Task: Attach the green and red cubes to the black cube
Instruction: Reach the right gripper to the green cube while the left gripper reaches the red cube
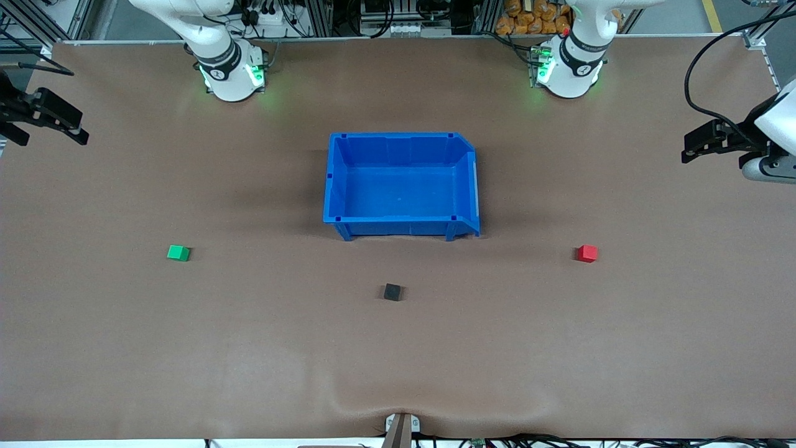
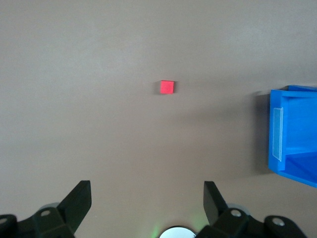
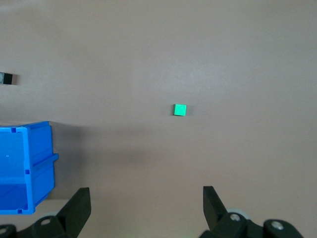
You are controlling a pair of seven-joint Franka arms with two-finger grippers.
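cubes apart (tools open, empty)

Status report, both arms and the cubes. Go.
Left gripper and right gripper open, empty, high at table ends. Green cube, red cube, black cube apart, untouched. Blue bin not obstructing.

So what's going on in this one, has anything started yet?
Nothing is being handled yet. The left gripper and right gripper hang open and empty at their own ends of the table. The green cube, red cube and black cube lie apart on the table, the black one nearest the front camera, in front of the empty blue bin. No cubes are joined.
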